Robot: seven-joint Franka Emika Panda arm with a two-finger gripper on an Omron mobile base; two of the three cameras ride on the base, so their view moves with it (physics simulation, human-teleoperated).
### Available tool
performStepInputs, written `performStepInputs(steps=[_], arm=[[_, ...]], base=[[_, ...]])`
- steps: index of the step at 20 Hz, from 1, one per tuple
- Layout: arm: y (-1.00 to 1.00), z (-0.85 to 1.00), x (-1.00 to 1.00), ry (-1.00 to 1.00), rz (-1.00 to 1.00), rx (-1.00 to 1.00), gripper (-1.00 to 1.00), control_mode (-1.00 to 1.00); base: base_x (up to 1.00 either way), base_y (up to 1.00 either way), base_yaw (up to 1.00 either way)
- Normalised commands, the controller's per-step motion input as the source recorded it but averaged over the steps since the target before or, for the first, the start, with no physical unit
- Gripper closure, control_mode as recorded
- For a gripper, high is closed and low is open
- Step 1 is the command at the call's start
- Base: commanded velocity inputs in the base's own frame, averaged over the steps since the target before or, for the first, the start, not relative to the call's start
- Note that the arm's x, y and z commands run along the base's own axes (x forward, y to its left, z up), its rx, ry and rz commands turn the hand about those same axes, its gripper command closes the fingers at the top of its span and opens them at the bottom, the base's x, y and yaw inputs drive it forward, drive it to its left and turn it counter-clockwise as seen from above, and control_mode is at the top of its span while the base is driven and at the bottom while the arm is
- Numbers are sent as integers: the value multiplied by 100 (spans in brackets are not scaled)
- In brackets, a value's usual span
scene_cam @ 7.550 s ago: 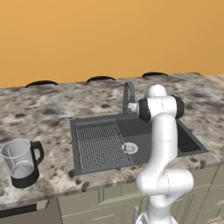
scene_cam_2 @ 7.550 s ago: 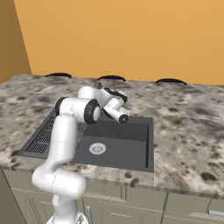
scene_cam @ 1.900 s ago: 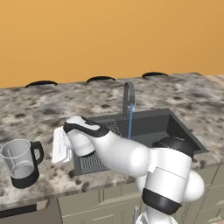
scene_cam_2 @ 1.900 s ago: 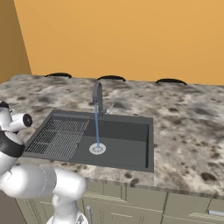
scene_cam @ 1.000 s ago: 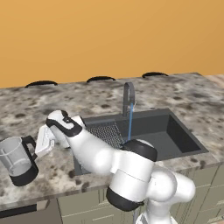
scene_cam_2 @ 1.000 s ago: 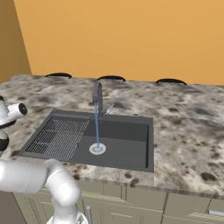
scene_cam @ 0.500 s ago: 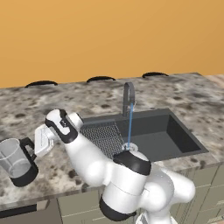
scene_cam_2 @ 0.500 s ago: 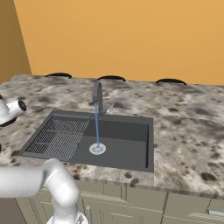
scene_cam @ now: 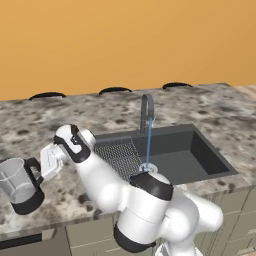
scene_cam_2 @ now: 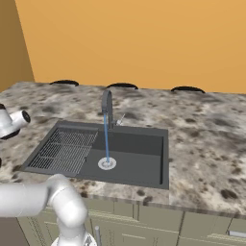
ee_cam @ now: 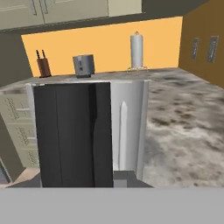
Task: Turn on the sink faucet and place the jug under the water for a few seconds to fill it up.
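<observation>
The clear jug (scene_cam: 15, 179) with black base and side handle (scene_cam: 35, 172) leans to the left on the counter far left of the sink (scene_cam: 200, 157). My gripper (scene_cam: 41, 167) is level with that handle, right against it. In the hand view the jug's black handle (ee_cam: 72, 131) and clear wall (ee_cam: 129, 124) loom very close, and the gripper (ee_cam: 81, 179) is closed with the handle between its fingers. The dark faucet (scene_cam: 146, 107) (scene_cam_2: 106, 105) runs a thin blue stream of water (scene_cam: 148, 145) (scene_cam_2: 106, 139) down onto the silver drain (scene_cam_2: 106, 164).
A ribbed draining grid (scene_cam_2: 65, 149) fills the sink's left half. Three dark rings (scene_cam: 115, 91) lie along the back of the speckled counter. Beyond the jug stand a knife block (ee_cam: 43, 66), a grey toaster (ee_cam: 84, 65) and a white roll (ee_cam: 136, 50).
Since 7.5 s ago the water has come on and the arm has swung from the faucet left to the jug. Over the last second the hand has edged onto the handle.
</observation>
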Motion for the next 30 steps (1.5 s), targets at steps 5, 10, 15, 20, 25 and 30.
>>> performStepInputs(steps=[5, 10, 15, 20, 25, 30], arm=[[-42, 23, -35, -16, 0, 11, 100, -100], [-62, 32, -37, -29, 0, 11, 100, -100], [-87, 32, -26, -14, -8, 16, 100, -100], [-100, 11, -4, 4, -26, 26, 100, -100], [-100, -1, 0, 6, -35, 25, 100, -100], [-100, 0, 0, 10, -38, 21, 100, -100]], base=[[0, 0, 0], [0, 0, 0], [0, 0, 0], [0, 0, 0], [0, 0, 0], [0, 0, 0]])
